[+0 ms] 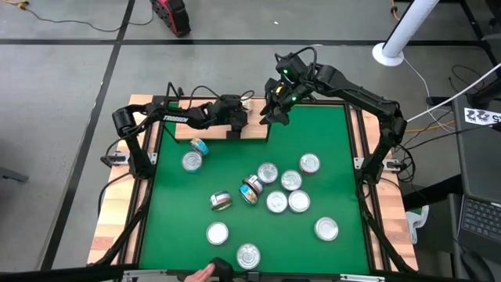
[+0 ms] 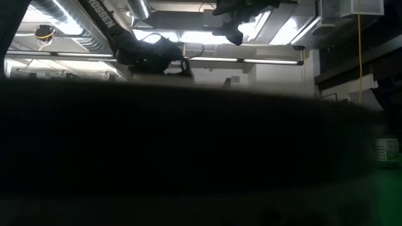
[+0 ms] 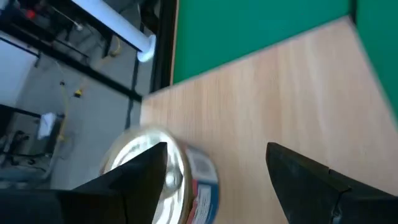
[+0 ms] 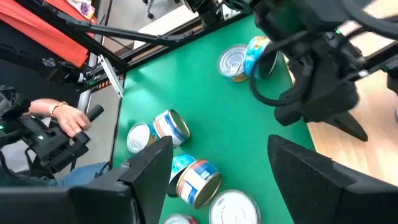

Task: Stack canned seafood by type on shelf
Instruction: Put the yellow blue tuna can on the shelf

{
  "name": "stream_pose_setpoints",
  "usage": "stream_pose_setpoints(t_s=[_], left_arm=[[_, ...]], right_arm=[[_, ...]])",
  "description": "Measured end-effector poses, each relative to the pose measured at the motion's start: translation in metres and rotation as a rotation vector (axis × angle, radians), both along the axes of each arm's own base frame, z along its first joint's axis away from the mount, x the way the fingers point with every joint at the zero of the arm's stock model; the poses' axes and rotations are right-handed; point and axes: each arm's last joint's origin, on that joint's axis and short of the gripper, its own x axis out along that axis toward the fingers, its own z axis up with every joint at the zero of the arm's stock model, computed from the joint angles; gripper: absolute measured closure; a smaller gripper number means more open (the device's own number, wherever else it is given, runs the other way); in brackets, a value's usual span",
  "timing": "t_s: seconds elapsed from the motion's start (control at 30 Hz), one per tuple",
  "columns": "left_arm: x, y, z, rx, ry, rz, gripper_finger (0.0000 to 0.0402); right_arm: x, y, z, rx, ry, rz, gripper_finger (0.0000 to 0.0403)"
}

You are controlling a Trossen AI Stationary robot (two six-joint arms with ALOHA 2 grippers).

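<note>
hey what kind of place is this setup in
Probably a robotics lab or workshop, not a shop. Two robot arms are fixed to a table with a green mat, cables trail over a bare grey floor, and ducts and strip lights hang overhead.

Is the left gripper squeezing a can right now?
No, the left gripper is open, and the can lies on the wooden shelf beside one finger.

"TROSSEN" lettering read in white along left arm (image 1: 174, 119) in high view. Same lettering seen only in part, ending "OSSEN", on arm link (image 2: 100, 14) in low view. Black marks printed on white sheet (image 1: 483, 116) at table's right, not legible. Tin labels (image 3: 202, 186) too blurred for any words to be read.
</note>
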Motion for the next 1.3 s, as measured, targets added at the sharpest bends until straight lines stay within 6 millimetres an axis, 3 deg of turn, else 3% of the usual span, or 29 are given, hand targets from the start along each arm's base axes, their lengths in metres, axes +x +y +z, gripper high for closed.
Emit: stream_pose_setpoints(t_s=[0.3, 0.87, 1.1, 1.3], left_arm=[[0.012, -0.048, 0.029, 0.043, -0.063, 0.047, 0.0132], [0.000, -0.170, 0.057, -0.222, -0.011, -0.152, 0.0149], [-0.002, -0.213, 0.057, -0.265, -0.015, -0.254, 0.0149], [0.003, -0.240, 0.054, -0.290, -0.043, -0.420, 0.0149]], right_arm=[[-0.002, 0.015, -0.010, -0.096, 0.165, -0.042, 0.0141], [0.013, 0.105, -0.019, -0.304, 0.357, 0.070, 0.0141], [0.001, 0.131, -0.016, -0.378, 0.433, 0.050, 0.0141], [-0.021, 0.151, -0.019, -0.422, 0.412, -0.006, 0.0141]])
